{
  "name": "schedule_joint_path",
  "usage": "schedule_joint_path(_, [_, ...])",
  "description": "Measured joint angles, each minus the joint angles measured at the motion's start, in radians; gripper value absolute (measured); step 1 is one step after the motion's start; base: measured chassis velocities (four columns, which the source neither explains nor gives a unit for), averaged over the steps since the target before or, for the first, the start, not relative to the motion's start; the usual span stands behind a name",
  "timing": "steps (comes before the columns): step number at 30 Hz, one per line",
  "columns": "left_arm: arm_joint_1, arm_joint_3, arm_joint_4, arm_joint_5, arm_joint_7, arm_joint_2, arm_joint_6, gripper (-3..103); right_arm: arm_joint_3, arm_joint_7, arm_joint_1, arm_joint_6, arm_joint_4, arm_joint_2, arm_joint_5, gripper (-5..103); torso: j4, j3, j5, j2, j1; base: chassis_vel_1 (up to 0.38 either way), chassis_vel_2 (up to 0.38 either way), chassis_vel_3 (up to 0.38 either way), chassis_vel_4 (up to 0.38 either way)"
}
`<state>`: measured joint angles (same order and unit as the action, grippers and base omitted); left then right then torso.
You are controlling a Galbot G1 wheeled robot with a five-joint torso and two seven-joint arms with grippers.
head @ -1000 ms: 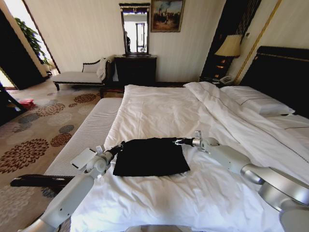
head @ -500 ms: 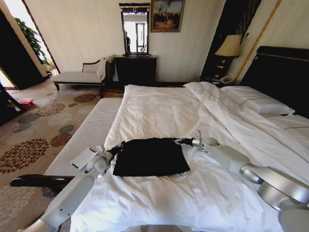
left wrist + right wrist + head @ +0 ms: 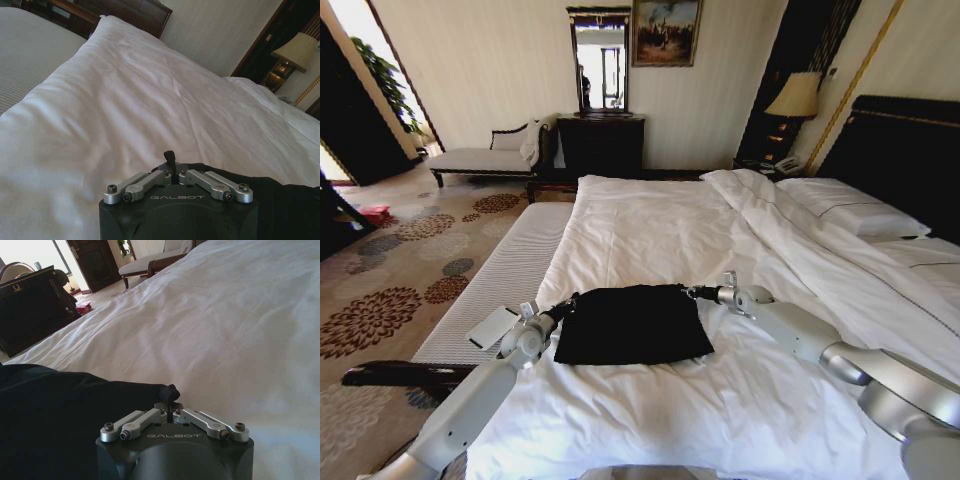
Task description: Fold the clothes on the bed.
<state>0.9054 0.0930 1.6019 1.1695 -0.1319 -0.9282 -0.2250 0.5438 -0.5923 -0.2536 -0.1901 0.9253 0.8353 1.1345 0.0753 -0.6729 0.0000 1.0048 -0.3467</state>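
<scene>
Black clothes (image 3: 632,324) on bed (image 3: 650,230), corners hidden inside both pinched claws.

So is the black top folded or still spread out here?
Folded: the clothes lie as a compact rectangle on the bed, both grippers pinching its far corners.

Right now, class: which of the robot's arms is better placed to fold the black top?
Neither clearly. The left gripper and right gripper, fingers shut, each sit at a far corner of the clothes, so both look equally placed.
</scene>
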Motion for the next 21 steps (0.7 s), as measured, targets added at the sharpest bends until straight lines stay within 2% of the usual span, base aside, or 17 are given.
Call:
schedule_joint_path(7, [-0.007, -0.001, 0.043, 0.002, -0.022, 0.015, 0.011, 1, -0.060, 0.056, -0.053, 0.012, 0.114, -0.049, 0.027, 1, 0.0001, 0.000, 0.0000, 0.000, 0.000, 0.000, 0.000, 0.000, 0.000])
schedule_joint_path(10, [0.011, 0.030, 0.111, 0.007, -0.035, 0.041, 0.017, 1, -0.143, 0.090, -0.104, 0.014, 0.211, -0.088, 0.044, 1, -0.0001, 0.000, 0.0002, 0.000, 0.000, 0.000, 0.000, 0.000, 0.000])
schedule_joint_path(12, [0.019, 0.042, 0.134, 0.010, -0.037, 0.050, 0.018, 1, -0.161, 0.094, -0.113, 0.016, 0.232, -0.101, 0.047, 1, -0.0002, 0.000, 0.0003, 0.000, 0.000, 0.000, 0.000, 0.000, 0.000])
schedule_joint_path(15, [0.055, 0.089, 0.222, 0.024, -0.042, 0.089, 0.024, 1, -0.230, 0.108, -0.151, 0.023, 0.337, -0.175, 0.068, 1, -0.0002, 0.000, 0.0001, 0.000, 0.000, 0.000, 0.000, 0.000, 0.000])
schedule_joint_path(16, [0.055, 0.089, 0.222, 0.024, -0.042, 0.089, 0.024, 1, -0.230, 0.108, -0.151, 0.023, 0.337, -0.175, 0.068, 1, -0.0002, 0.000, 0.0001, 0.000, 0.000, 0.000, 0.000, 0.000, 0.000])
schedule_joint_path(19, [0.097, 0.132, 0.314, 0.020, -0.044, 0.127, 0.039, 1, -0.320, 0.129, -0.209, 0.026, 0.464, -0.273, 0.101, 1, 0.0002, 0.000, 0.0001, 0.000, 0.000, 0.000, 0.000, 0.000, 0.000])
schedule_joint_path(21, [0.102, 0.137, 0.327, 0.018, -0.044, 0.131, 0.042, 1, -0.339, 0.133, -0.222, 0.026, 0.488, -0.290, 0.108, 1, 0.0002, 0.000, 0.0002, 0.000, 0.000, 0.000, 0.000, 0.000, 0.000])
